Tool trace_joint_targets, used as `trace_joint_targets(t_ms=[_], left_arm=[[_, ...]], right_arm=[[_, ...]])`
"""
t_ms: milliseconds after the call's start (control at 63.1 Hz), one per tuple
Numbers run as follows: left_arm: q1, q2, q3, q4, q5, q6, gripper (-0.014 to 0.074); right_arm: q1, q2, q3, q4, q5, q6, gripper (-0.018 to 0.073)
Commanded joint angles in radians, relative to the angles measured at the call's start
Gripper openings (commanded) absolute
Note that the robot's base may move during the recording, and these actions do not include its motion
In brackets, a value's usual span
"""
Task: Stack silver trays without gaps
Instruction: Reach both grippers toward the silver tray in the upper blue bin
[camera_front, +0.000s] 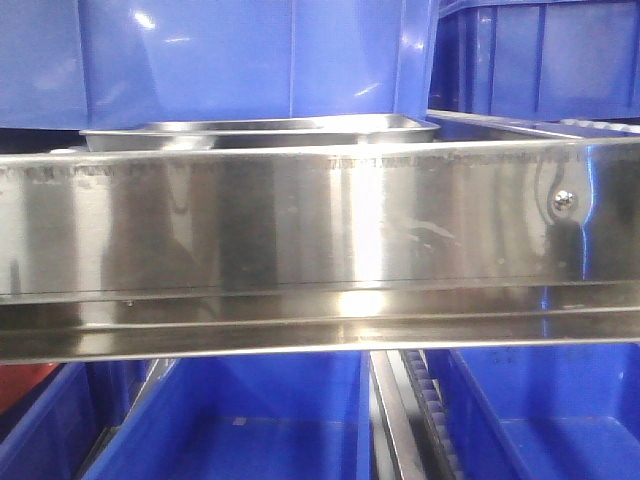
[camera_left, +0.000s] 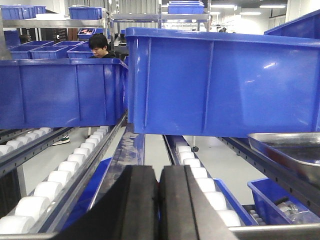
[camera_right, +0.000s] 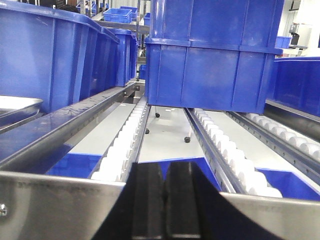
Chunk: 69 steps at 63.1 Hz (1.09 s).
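Observation:
A silver tray (camera_front: 260, 132) rests on the shelf just behind the steel front rail, under a blue bin. To its right the shelf's steel rail (camera_front: 510, 124) shows. The left wrist view has a tray's corner (camera_left: 292, 150) at the right edge, apart from my left gripper (camera_left: 159, 200), which is shut with nothing between its black fingers. In the right wrist view a tray's rim (camera_right: 17, 104) shows at the far left, and my right gripper (camera_right: 165, 200) is shut and empty, low in front of the rail. Neither gripper appears in the front view.
A long steel shelf rail (camera_front: 320, 230) with a screw (camera_front: 565, 200) spans the front. Large blue bins (camera_left: 220, 80) (camera_right: 215, 75) sit on white roller tracks (camera_left: 65, 172) (camera_right: 225, 150) just ahead of both grippers. More blue bins (camera_front: 250, 430) lie below. A person (camera_left: 100, 46) stands far behind.

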<state>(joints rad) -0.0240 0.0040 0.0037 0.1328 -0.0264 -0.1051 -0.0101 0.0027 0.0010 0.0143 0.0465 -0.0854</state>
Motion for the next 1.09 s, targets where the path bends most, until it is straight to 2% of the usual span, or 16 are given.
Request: trace_joint_targets(t_ms=[0,934,982,1077], left_arm=[[0.001,-0.004,-0.004,0.002,-0.016,0.001,0.0004],[0.001,-0.004,-0.004,0.002,-0.033,0.001,0.0004],[0.001,-0.004,-0.004,-0.007,-0.056,-0.003,0.0004],[0.001,-0.004,-0.004,-0.096,-0.173,-0.007,0.0004]], right_arm=[[-0.005,-0.003,-0.001,-0.002,-0.024,-0.008,-0.0079],[-0.005,-0.003,-0.001,-0.002,-0.033,-0.008,-0.0079],[-0.005,-0.003,-0.001,-0.002,-0.059,-0.008,-0.0079],[-0.005,-0.003,-0.001,-0.002,-0.184,-0.008,-0.0079]])
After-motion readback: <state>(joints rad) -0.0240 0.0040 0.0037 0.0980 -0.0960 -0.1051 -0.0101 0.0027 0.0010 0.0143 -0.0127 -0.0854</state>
